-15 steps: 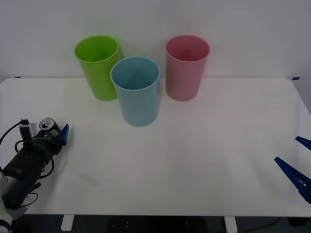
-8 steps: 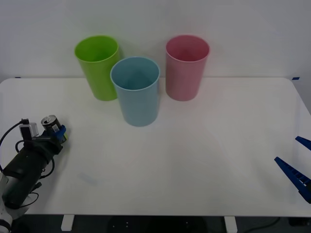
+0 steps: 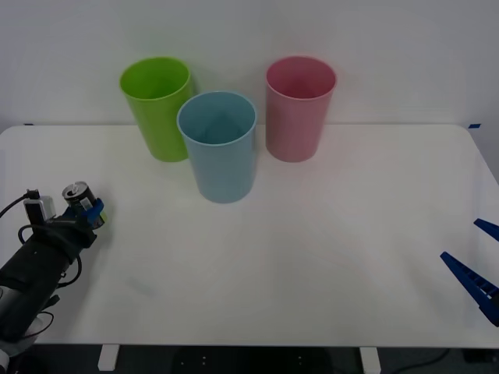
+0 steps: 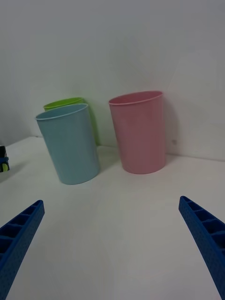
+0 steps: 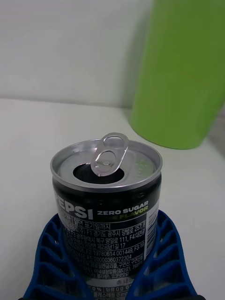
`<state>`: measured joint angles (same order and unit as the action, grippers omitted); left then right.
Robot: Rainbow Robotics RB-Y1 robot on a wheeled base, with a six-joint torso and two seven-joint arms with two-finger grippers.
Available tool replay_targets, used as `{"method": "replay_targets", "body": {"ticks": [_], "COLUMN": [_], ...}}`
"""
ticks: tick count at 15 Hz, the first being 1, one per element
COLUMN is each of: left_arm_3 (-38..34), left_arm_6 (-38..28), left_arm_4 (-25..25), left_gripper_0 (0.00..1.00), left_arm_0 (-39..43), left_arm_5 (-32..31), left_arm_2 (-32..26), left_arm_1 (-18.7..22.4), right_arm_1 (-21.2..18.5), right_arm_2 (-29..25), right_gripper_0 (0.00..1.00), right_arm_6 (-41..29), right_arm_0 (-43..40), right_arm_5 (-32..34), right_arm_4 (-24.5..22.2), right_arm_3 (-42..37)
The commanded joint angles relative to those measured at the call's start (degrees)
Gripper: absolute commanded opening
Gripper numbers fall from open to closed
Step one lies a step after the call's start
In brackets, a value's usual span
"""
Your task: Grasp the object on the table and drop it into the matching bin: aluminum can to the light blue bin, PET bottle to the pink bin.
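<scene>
The aluminum can (image 3: 76, 192) is small and dark, with a silver top and an opened pull tab. It is upright at the table's (image 3: 327, 257) far left, and my left gripper (image 3: 88, 210) is shut on it. In the left wrist view the blue fingers (image 5: 49, 253) hug both sides of the can (image 5: 107, 201). The light blue bin (image 3: 217, 146) stands at the back centre, to the right of the can and beyond it. Just right of it and a little farther back is the pink bin (image 3: 299, 107). My right gripper (image 3: 477, 261) rests open at the table's right edge.
A lime green bin (image 3: 157, 107) stands left of the light blue one, closest to the can, and rises behind the can in the left wrist view (image 5: 183, 70). The right wrist view faces the light blue bin (image 4: 69, 143) and pink bin (image 4: 138, 131) across bare white tabletop.
The left fingers, spread beside the can a second ago, have shut on it. The can and gripper have risen slightly. The right arm has not moved.
</scene>
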<state>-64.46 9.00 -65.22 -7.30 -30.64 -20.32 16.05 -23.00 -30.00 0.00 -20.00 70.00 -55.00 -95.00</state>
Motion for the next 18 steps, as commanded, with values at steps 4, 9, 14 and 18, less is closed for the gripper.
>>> {"method": "replay_targets", "body": {"ticks": [4, 9, 14, 18], "left_arm_3": [-11.1, -20.4, -27.5, -32.3], "left_arm_6": [-1.5, -3.5, -5.9, -11.7], "left_arm_4": [1.1, 1.7, 1.7, -1.1], "left_gripper_0": [0.0, 0.0, 0.0, 0.0], "left_arm_0": [5.1, 9.1, 11.4, 11.4], "left_arm_5": [-0.4, -0.6, -3.0, -5.2], "left_arm_2": [2.0, 2.9, 3.6, 3.1], "left_arm_1": [-0.1, -0.1, 0.0, 0.0], "right_arm_1": [0.0, 0.0, 0.0, 0.0], "right_arm_2": [0.0, 0.0, 0.0, 0.0], "right_gripper_0": [1.0, 1.0, 1.0, 1.0], "right_arm_6": [0.0, 0.0, 0.0, 0.0], "right_arm_0": [0.0, 0.0, 0.0, 0.0], "right_arm_5": [0.0, 0.0, 0.0, 0.0], "right_arm_4": [0.0, 0.0, 0.0, 0.0], "right_arm_3": [0.0, 0.0, 0.0, 0.0]}}
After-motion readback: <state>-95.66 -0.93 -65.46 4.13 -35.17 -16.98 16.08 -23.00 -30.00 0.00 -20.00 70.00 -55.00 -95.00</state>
